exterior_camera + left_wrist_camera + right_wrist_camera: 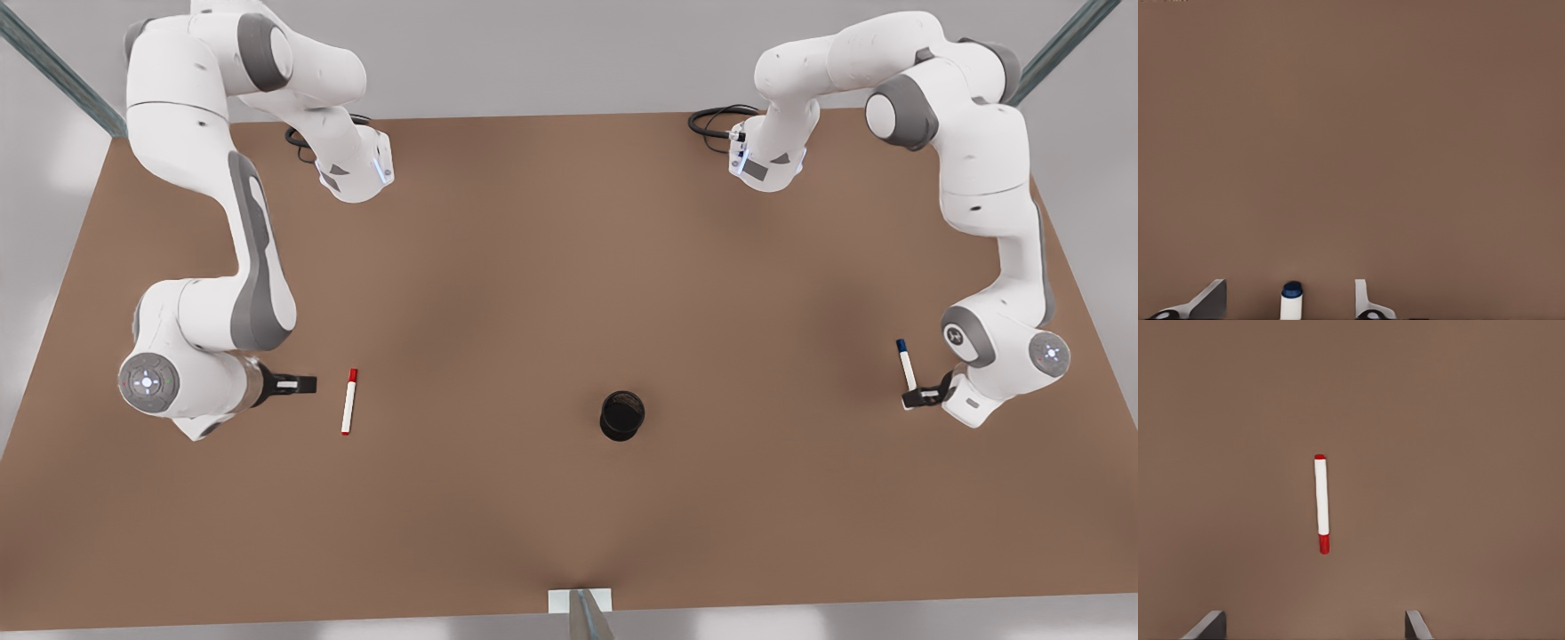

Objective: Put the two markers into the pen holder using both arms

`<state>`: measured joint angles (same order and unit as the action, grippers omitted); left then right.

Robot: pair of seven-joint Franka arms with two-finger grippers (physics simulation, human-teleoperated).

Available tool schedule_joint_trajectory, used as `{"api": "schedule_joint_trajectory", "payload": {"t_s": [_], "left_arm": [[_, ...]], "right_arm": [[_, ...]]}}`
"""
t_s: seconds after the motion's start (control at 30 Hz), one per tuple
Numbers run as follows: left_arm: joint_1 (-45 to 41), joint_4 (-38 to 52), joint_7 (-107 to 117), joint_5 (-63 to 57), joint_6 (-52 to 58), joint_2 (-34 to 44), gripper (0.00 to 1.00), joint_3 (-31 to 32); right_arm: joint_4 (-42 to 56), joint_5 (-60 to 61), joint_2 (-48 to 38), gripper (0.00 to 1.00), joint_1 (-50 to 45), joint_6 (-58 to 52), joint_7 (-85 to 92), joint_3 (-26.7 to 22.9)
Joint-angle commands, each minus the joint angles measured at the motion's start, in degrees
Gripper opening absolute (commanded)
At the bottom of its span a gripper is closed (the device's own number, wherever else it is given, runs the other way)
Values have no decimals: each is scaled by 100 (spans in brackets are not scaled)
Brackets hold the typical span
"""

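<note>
Two markers still outside pen holder (621, 414). Left end effector (1290, 301) straddles blue marker (905, 363), fingers apart; right end effector (298, 384) apart, at 9 o'clock of red marker (349, 402). Risk: off-centre closure rolls marker across counter (533, 267).

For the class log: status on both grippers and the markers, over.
Left gripper open around blue marker, on the front view's right. Right gripper open beside red marker. Pen holder upright, unobstructed.

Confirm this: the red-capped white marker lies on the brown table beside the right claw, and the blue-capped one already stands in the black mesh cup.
Wrong on the blue-capped white marker: the front view shows it at the left claw, far from the black mesh cup. The rest holds.
</note>
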<state>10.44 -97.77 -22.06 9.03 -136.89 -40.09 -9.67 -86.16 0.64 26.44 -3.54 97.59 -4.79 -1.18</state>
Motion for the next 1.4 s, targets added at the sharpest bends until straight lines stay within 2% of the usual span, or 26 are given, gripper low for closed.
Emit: {"api": "schedule_joint_trajectory", "payload": {"t_s": [0.0,0.03,0.07,0.1,0.2,0.23,0.3,0.47,0.57,0.63,0.73,0.87,1.13,1.37], "left_arm": [[2,3,-1248,12,-206,-16,88,0],[2,-5,-1248,12,-206,-25,75,0],[28,-5,-1379,12,-206,-34,68,0],[28,-5,-1476,20,-198,-60,68,0],[28,-49,-1485,108,-189,-104,67,0],[28,-49,-1476,108,-189,-113,64,0],[28,-49,-1485,108,-189,-113,58,0],[28,-67,-1485,108,-180,-122,44,0],[28,-67,-1485,108,-180,-157,44,0],[28,-67,-1485,108,-180,-165,43,0],[28,-67,-1476,108,-180,-165,32,0],[28,-67,-1441,249,-171,-165,22,0],[-7,-32,-1002,346,-101,-78,21,35],[-192,162,-571,258,444,116,21,53]], "right_arm": [[-50,41,116,100,29,1051,-162,4],[-50,304,309,99,38,1069,-198,4],[-32,305,371,98,-41,1042,-206,-14],[-41,305,424,99,-59,1077,-206,-14],[-665,296,406,98,-243,2106,-602,-49],[-770,296,415,99,-234,2246,-602,-84],[-744,296,555,92,-252,2334,-558,-146],[-806,401,828,89,-190,3064,-444,-155],[-788,560,1144,82,-252,3231,-31,-190],[-806,569,1232,82,-234,3354,145,-181],[-797,604,1311,81,-270,3495,207,-190],[-727,569,1496,79,-261,3653,461,-198],[-648,569,1654,73,-261,3697,602,-190],[-885,595,1619,69,-217,3714,602,-137]]}}
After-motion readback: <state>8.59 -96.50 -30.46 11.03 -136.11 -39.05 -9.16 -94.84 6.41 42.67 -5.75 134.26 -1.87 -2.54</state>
